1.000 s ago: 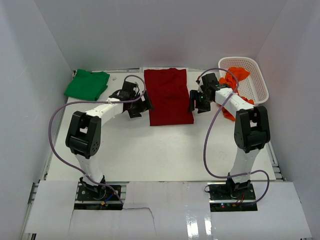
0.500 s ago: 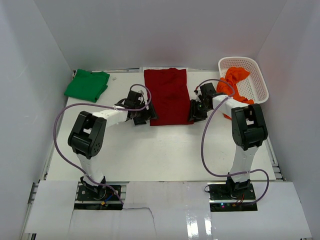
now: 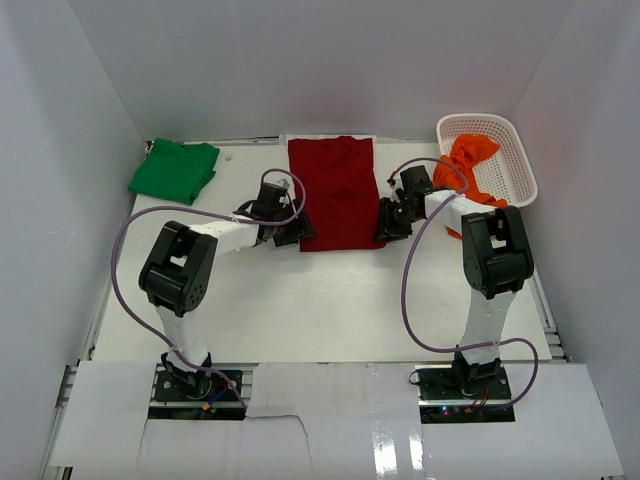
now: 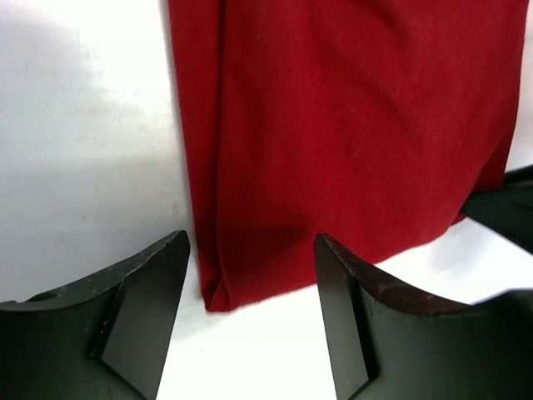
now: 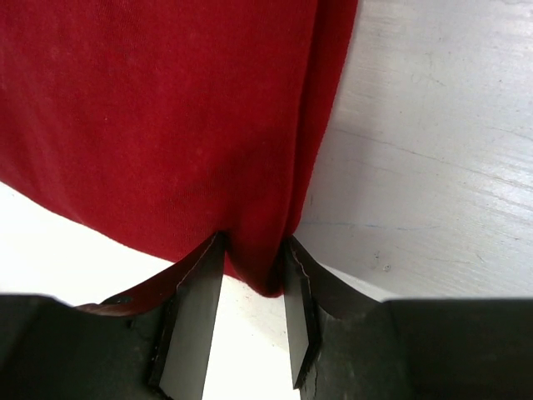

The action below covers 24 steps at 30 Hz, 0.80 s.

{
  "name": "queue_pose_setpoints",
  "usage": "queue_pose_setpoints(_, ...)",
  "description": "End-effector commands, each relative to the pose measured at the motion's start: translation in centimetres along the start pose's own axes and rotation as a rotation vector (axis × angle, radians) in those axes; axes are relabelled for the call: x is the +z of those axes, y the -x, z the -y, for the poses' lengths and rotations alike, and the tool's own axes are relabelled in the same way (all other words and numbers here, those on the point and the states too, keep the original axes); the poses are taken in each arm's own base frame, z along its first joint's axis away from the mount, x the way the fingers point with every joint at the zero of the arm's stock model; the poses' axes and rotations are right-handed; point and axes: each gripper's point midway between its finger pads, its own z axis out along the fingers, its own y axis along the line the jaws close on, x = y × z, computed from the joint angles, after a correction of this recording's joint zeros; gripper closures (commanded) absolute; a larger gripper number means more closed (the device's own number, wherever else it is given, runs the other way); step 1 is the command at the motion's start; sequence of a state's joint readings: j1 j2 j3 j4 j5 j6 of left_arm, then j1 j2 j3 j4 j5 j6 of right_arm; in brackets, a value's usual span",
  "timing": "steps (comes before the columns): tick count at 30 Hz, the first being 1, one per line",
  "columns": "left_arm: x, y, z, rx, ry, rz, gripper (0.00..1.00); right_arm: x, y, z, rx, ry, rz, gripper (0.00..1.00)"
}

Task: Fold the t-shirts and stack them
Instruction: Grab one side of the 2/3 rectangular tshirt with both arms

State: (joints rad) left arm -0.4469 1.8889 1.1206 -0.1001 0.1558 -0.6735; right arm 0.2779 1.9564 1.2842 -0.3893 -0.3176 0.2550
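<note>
The dark red t-shirt [image 3: 338, 190] lies flat as a long folded strip at the table's back middle. My left gripper [image 3: 297, 232] sits at its near left corner, open, its jaws astride that corner [image 4: 218, 292] without touching the cloth [image 4: 350, 125]. At the near right corner my right gripper [image 3: 385, 225] has its fingers [image 5: 200, 308] pressed against both sides of the cloth [image 5: 158, 108] tip between them. A folded bright green t-shirt [image 3: 175, 168] rests at the back left. The orange t-shirt [image 3: 470, 160] hangs crumpled over the basket's edge.
A white lattice basket [image 3: 515, 150] stands at the back right, with the orange cloth spilling out toward the right arm. White walls close in the table on the left, back and right. Purple cables loop from both arms.
Both grippers have come down and toward me to the red shirt's near corners. The left jaws have narrowed somewhat, and the right jaws have closed in on the corner.
</note>
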Motion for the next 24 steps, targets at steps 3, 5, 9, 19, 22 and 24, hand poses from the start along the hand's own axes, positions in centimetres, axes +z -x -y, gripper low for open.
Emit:
queue_pose_setpoints(3, -1.6, -5.2, -3.5, -0.018, 0.120, -0.124, 0.27, 1.4, -1.2, 1.2, 0.005, -0.033, -0.034, 0.59)
queue_pose_setpoints(5, -2.0, -5.0, -3.2, -0.024, 0.113, -0.116, 0.27, 1.4, -1.3, 1.3, 0.005, -0.034, -0.037, 0.59)
queue_pose_setpoints(9, -2.0, -5.2, -3.0, -0.022, 0.103, -0.120, 0.33, 1.4, -1.3, 1.3, 0.005, -0.034, -0.037, 0.59)
queue_pose_setpoints(19, 1.2, -6.0, -3.9, -0.019, 0.122, -0.175, 0.71, 1.3, -1.4, 1.3, -0.003, -0.034, -0.041, 0.60)
queue_pose_setpoints(22, 1.8, -5.9, -4.0, -0.012, 0.124, -0.177, 0.80, 1.4, -1.6, 1.3, -0.005, -0.032, -0.048, 0.69)
queue_pose_setpoints(24, 2.0, -5.8, -4.2, 0.002, 0.130, -0.178, 1.00, 1.5, -1.8, 1.4, -0.005, -0.033, -0.052, 0.92)
